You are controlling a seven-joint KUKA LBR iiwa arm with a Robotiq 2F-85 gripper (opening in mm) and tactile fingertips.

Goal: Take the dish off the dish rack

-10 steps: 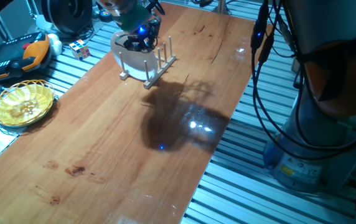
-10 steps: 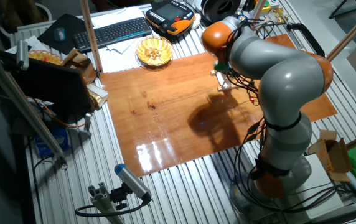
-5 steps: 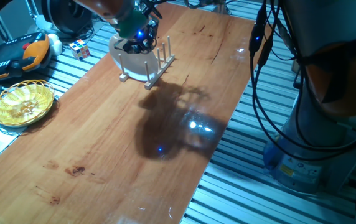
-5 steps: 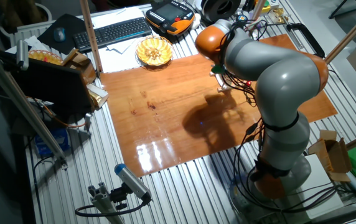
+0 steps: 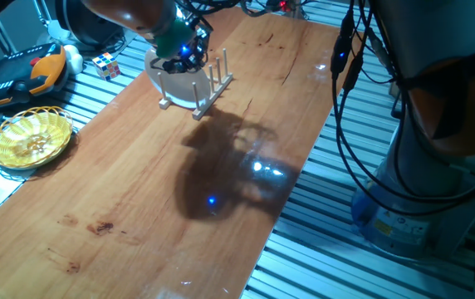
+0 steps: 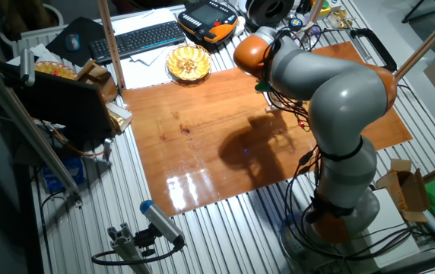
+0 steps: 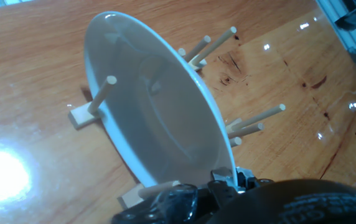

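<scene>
The white dish (image 7: 159, 118) stands on edge, leaning, between the dowel pegs of the light-wood dish rack (image 7: 78, 116). In one fixed view the dish (image 5: 173, 80) and the rack (image 5: 214, 83) sit at the far end of the wooden table. My gripper (image 5: 181, 51) is right above the dish. In the hand view my gripper (image 7: 231, 180) sits at the bottom of the frame, with its dark fingers close together on the dish's rim. In the other fixed view my arm (image 6: 316, 76) hides the dish and the hand.
A yellow woven basket (image 5: 31, 137) lies off the table's left side and also shows in the other fixed view (image 6: 188, 61). A Rubik's cube (image 5: 107, 65) and an orange teach pendant (image 5: 22, 73) lie near it. Cables (image 5: 350, 100) hang by the table's right edge.
My hand has stayed over the rack and has tilted a little. The dish still stands in the rack at about the same place.
</scene>
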